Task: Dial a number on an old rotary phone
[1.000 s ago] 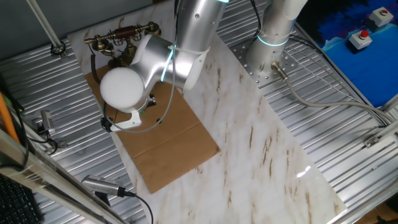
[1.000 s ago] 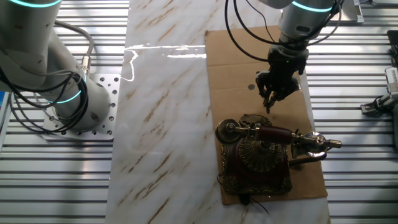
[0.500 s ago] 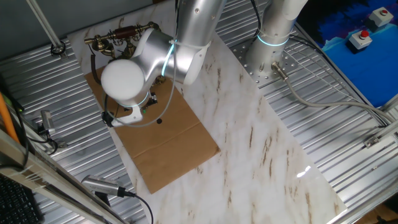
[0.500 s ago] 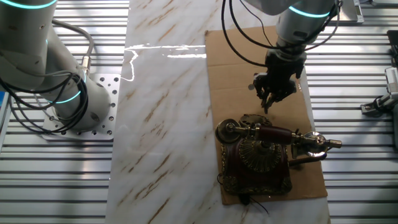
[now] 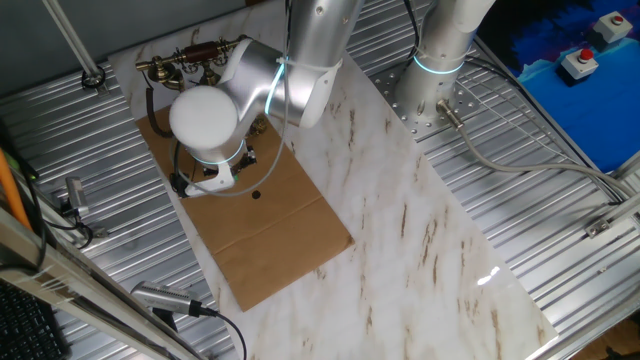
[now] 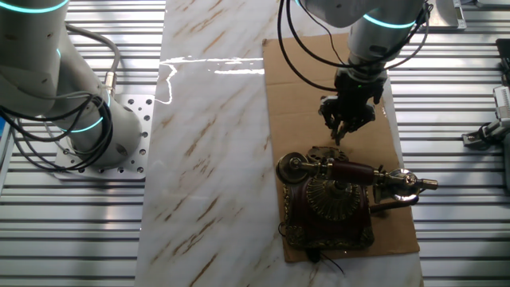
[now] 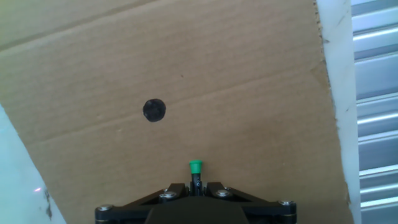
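Observation:
The old rotary phone [image 6: 333, 195] stands on a cardboard sheet [image 6: 299, 76], dark red-brown with gold trim, its handset [image 6: 351, 171] resting across the top. In one fixed view the arm hides most of the phone [image 5: 190, 60]. My gripper [image 6: 341, 127] hangs over the cardboard just beyond the phone's handset end, apart from it. In the hand view the gripper [image 7: 196, 188] is shut on a thin black green-tipped stick [image 7: 196, 168], which points at bare cardboard [image 7: 249, 93]. The dial [image 6: 335, 197] lies untouched below the handset.
A black dot [image 7: 154, 110] marks the cardboard left of the stick tip. The cardboard lies on a marble slab [image 5: 400, 220] set on slatted metal. The arm's base [image 5: 435, 60] stands at the back, with a flat blue mat [image 5: 575, 60] beyond it.
The gripper, still holding the stick, has shifted a little to the left above the cardboard in the other fixed view. The phone has not moved.

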